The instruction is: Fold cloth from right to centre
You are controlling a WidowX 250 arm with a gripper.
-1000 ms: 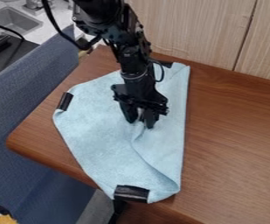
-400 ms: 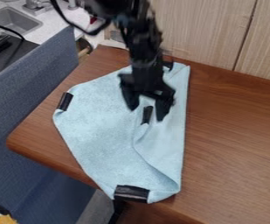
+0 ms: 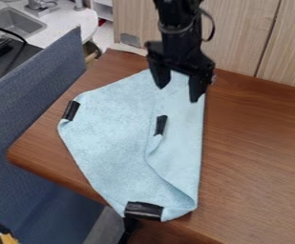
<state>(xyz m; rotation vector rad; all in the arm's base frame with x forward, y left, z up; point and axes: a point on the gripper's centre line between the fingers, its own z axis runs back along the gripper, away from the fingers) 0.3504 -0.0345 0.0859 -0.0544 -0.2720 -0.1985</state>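
The light blue cloth (image 3: pixel 105 138) lies on the brown wooden desk (image 3: pixel 258 143), near its corner, and its lowest part reaches over the front edge. On the right of the view, the cloth is folded over itself: the fold makes one long, almost straight edge, and the flap lies toward the middle. At the tip of this flap there is a black strip (image 3: pixel 161 125), which is in the central area of the cloth. A second black strip (image 3: pixel 72 110) is on the left corner, and a third black strip (image 3: pixel 143 210) is at the bottom corner. From the flap's tip, a curved border goes down to the lower right.

The black pincer (image 3: pixel 177 91) hangs over the far, upper part of the cloth, pointing downward. Its two fingers are spread well apart. Behind the desk stands a pale wooden panel (image 3: pixel 239 43).
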